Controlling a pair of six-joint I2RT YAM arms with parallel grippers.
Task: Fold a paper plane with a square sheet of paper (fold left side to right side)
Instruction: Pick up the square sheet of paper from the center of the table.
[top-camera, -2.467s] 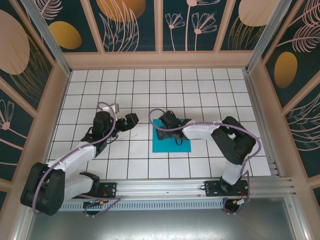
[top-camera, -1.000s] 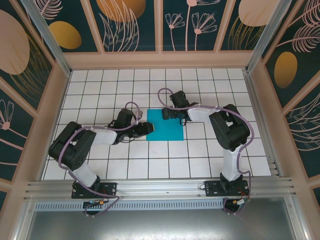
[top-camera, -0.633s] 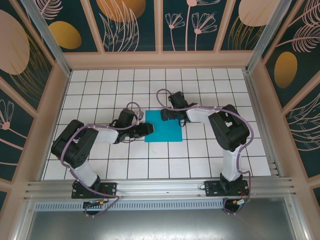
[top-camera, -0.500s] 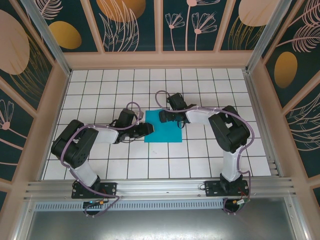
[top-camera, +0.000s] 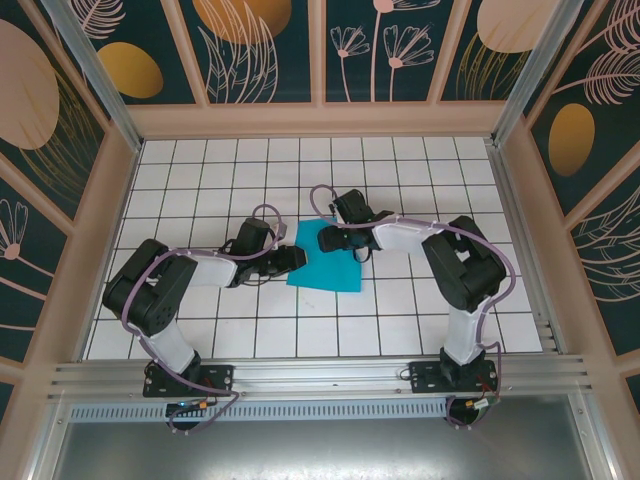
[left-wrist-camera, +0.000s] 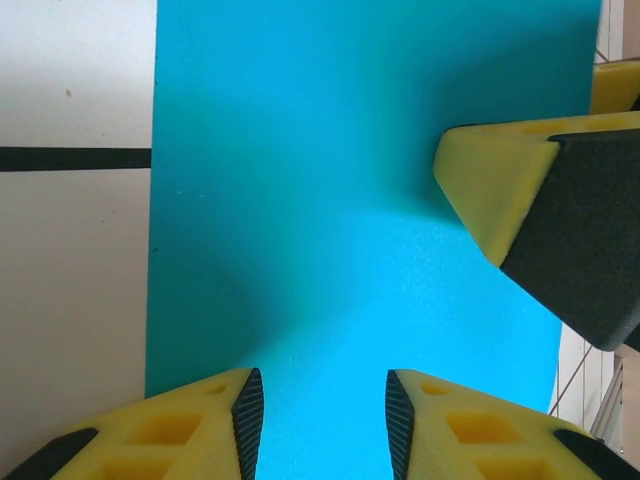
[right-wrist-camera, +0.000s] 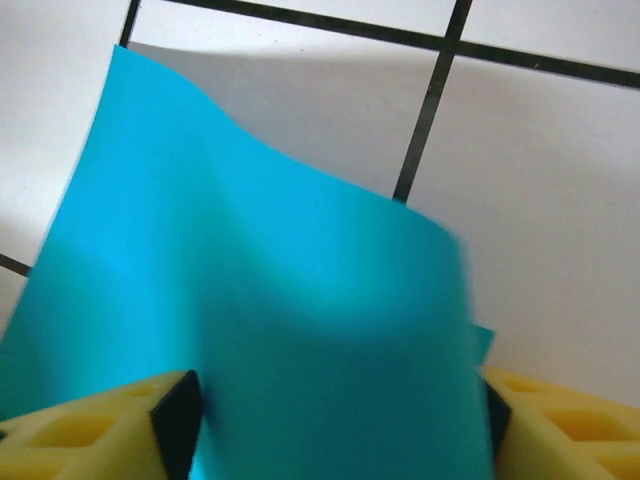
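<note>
The square sheet of paper (top-camera: 325, 268) is straddled by open jaws: left gripper (top-camera: 294, 258) at its left edge, right gripper (top-camera: 345, 240) at its far edge.

Seen from above, the right gripper (top-camera: 345, 245) covered the far edge of the square sheet of paper (top-camera: 325, 270). In the right wrist view, the sheet's right edge was blurred, and the picture's bottom edge cut off both the sheet and the yellow fingers (right-wrist-camera: 90, 430).

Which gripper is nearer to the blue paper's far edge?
Right. The right gripper sits at the far edge of the paper; the left gripper is at its left edge, farther away.
</note>
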